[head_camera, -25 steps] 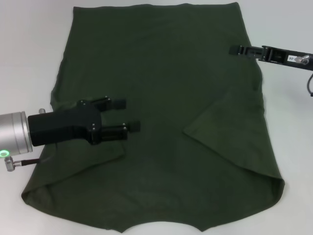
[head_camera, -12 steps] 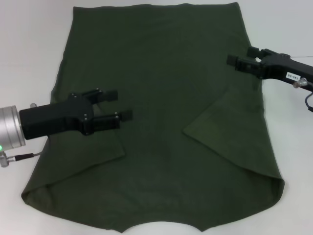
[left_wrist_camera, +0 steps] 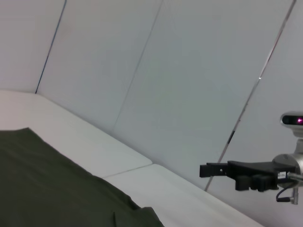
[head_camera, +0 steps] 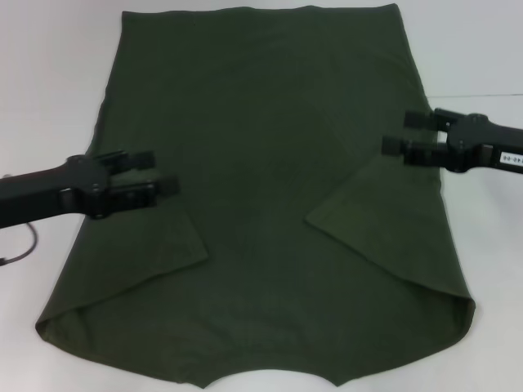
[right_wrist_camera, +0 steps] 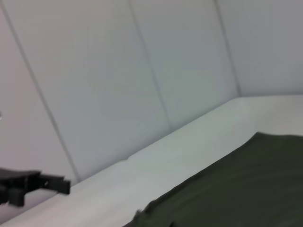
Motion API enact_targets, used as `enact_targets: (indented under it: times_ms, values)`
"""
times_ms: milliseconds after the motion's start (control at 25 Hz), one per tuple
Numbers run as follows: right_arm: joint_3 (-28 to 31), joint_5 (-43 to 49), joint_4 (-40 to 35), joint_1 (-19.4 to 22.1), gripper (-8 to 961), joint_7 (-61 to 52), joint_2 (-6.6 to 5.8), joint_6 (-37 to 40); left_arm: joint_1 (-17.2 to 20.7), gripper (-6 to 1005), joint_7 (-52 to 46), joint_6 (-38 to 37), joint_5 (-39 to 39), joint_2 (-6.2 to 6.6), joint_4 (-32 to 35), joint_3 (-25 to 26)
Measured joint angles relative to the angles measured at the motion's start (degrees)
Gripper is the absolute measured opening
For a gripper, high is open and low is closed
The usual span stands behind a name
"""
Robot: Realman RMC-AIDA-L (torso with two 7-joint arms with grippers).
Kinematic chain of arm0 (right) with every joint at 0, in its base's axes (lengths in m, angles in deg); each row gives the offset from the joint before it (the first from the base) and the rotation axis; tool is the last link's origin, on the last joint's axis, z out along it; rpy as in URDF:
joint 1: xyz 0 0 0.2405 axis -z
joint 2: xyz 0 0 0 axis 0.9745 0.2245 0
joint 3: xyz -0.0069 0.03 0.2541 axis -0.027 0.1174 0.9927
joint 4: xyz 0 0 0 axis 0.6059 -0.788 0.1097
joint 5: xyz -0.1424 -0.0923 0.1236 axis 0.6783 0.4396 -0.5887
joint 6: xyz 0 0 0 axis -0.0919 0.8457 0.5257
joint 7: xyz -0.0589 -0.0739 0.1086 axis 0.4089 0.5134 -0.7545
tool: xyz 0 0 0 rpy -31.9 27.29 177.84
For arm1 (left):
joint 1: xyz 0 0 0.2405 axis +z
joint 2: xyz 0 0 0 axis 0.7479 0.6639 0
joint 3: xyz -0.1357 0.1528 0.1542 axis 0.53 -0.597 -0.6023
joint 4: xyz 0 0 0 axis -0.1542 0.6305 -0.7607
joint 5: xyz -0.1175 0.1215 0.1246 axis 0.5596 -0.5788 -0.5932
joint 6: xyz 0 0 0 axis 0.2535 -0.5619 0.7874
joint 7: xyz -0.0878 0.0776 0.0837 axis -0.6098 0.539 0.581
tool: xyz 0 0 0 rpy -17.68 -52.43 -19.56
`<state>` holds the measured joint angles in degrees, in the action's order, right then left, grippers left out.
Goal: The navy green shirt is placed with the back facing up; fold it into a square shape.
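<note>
Shirt (head_camera: 270,204), navy green, lies spread flat on the white counter (head_camera: 49,73), plain side up, no lettering visible. Its long axis runs from the near edge of the head view to the far edge: the straight hem is at the far end and the curved neckline notch at the near edge. Both sleeves are turned inward over the body, each forming a triangular flap; the left flap's point lies near the lower left quarter, the right flap's point just right of centre. Cloth is mostly smooth, with slight rippling along both side edges. Left gripper (head_camera: 162,172) reaches in from the left side on a black arm held well above the counter and nearly level, pointing toward the middle of the garment; it stands over the left edge just above the folded sleeve, jaws apart with nothing between them. It does not touch the cloth. Right gripper (head_camera: 399,134) reaches in from the right side in mirror pose, level and pointing inward, over the right edge above the other sleeve flap; jaws likewise apart and empty. The two grippers are well apart, with the full middle of the garment between them. Left wrist view shows the far corner of the cloth, bare counter beyond it, pale wall panels, and the right gripper (left_wrist_camera: 210,170) farther off. Bare counter shows on the left, right and far sides of the garment.
</note>
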<state>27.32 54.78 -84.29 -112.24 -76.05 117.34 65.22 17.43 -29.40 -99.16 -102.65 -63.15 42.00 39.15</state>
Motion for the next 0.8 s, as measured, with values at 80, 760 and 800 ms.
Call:
enact_targets:
  times_ms: [80, 760, 800]
  values:
    - [-0.11, 1.73, -0.69, -0.07, 936, -0.87, -0.33, 1.53, 1.04, 863, -2.86, -1.67, -0.07, 0.31, 1.63, 0.35]
    - [-1.06, 11.89, -4.19, -2.24, 934, -4.59, -0.83, 11.56, 3.03, 863, -24.30, -10.34, -17.74, 2.68, 7.89, 12.57]
    - [-1.11, 12.09, -4.19, -2.29, 934, -4.69, -0.82, 11.47, 3.00, 863, -26.25, -10.40, -18.87, 2.90, 8.21, 12.73]
